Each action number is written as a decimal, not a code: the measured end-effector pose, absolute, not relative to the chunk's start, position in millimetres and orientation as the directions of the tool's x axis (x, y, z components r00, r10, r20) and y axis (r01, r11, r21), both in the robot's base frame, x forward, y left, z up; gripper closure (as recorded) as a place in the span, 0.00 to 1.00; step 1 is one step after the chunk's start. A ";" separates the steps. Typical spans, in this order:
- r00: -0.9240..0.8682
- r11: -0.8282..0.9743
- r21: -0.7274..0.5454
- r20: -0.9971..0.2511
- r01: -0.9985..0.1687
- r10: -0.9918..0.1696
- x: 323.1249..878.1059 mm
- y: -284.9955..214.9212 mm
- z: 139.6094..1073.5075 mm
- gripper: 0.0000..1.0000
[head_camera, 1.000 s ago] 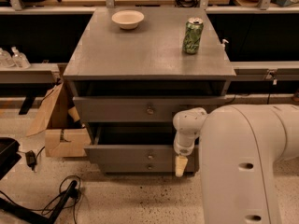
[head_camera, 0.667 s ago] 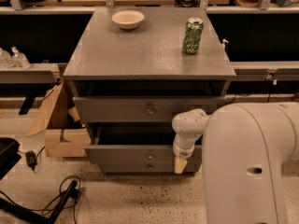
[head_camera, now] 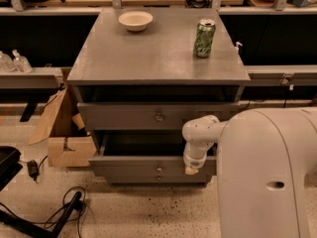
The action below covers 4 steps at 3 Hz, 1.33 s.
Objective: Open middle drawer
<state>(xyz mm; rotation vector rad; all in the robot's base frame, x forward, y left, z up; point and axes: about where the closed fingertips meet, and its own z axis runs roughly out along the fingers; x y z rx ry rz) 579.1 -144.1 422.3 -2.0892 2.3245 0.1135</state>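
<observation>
The grey cabinet (head_camera: pixel 158 63) has three stacked drawers. The middle drawer (head_camera: pixel 143 165) is pulled out towards me, so its dark inside shows behind the flat front, which has a small round knob (head_camera: pixel 158 169) at its centre. My gripper (head_camera: pixel 190 169) hangs from the white arm (head_camera: pixel 200 130) at the top edge of that drawer's front, right of the knob. Above it is the top drawer (head_camera: pixel 124 117) with a bigger knob. Only a thin strip of the lowest drawer (head_camera: pixel 158 178) shows under the middle one.
A white bowl (head_camera: pixel 135 20) and a green can (head_camera: pixel 204 37) stand on the cabinet top. A cardboard box (head_camera: pixel 62 133) leans by the cabinet's left side. Black cables (head_camera: pixel 64 212) lie on the floor at the front left. My white body (head_camera: pixel 267 177) fills the lower right.
</observation>
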 end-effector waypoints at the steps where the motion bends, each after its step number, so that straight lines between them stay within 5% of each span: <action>1: -0.109 0.106 0.056 -0.057 -0.993 -0.992 570.7 -143.5 422.4 1.00; 4: -0.111 0.107 0.071 -0.055 -0.992 -0.992 560.9 -143.2 427.4 1.00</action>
